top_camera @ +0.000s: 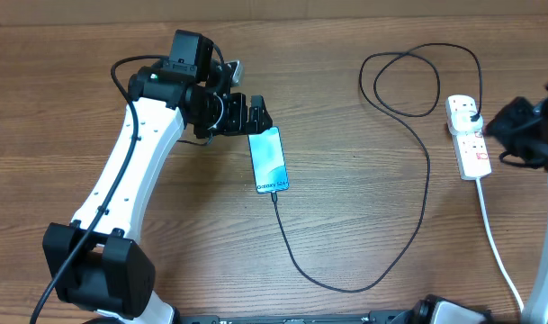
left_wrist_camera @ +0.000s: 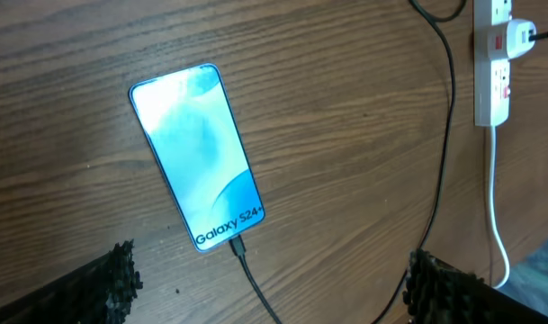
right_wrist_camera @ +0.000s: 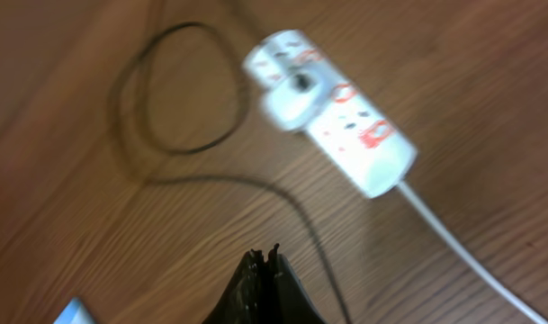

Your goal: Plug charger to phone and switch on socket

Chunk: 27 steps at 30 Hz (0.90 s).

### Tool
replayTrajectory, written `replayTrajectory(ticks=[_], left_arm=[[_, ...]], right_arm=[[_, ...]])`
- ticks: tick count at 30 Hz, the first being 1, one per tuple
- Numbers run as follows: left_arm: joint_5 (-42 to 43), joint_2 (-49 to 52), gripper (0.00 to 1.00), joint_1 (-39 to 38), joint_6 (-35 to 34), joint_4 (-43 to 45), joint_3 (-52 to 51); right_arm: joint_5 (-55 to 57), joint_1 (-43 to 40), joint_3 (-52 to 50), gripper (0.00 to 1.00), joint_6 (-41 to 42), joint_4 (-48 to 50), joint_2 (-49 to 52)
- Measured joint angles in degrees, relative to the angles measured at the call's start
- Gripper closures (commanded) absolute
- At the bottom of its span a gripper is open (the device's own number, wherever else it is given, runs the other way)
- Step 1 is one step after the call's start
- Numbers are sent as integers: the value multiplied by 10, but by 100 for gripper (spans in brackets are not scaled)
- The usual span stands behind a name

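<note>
catches the phone (top_camera: 268,160) lying screen-up on the wooden bench (top_camera: 345,207), just toward 9 o'clock of centre, display lit blue-white, with "galaxy s24+" legible at its 6 o'clock short edge in the left wrist view. shows the charger (top_camera: 428,180) seated in that same edge, the thin black cable dropping toward 6 o'clock, sweeping round to 3 o'clock, then climbing into a loop near 1 o'clock before ending at the socket (top_camera: 467,137) by the 3 o'clock edge. places the charger's plug in the strip's middle outlet. leaves the red switch markings too small overhead, and too blurred in the right wrist view, to tell on from off. traces a thick white cord (top_camera: 497,243) from the socket's 6 o'clock end out of the overhead view near 5 o'clock.

finds the left gripper (top_camera: 254,117) at the phone's 12 o'clock end, fingers spread wide apart and empty, only their dark tips (left_wrist_camera: 112,286) poking in at the lower corners of the left wrist view, clear of the phone there. cannot tell its height from overhead.

puts the right gripper (right_wrist_camera: 266,270) just at 3 o'clock of the socket, partly cut off by the overhead frame edge, fingers pressed together, short of the strip in its own blurred view. reduces the phone to a pale corner at 7 o'clock of that view.
</note>
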Motion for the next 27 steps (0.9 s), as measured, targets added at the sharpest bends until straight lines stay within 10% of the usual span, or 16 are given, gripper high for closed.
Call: replayTrajectory(ticks=[18, 21, 22, 27], left_arm=[[-70, -321, 0, 0, 24, -99, -6], [-78, -388, 0, 0, 26, -99, -28], [-81, -404, 0, 0, 27, -98, -34], [-108, -457, 0, 0, 26, -99, -49]], right_arm=[[-139, 249, 1, 92, -119, -137, -268], [-141, 256, 1, 49, -118, -159, -283], [-141, 257, 1, 5, -120, -164, -285], [-142, 257, 1, 0, -122, -180, -288]])
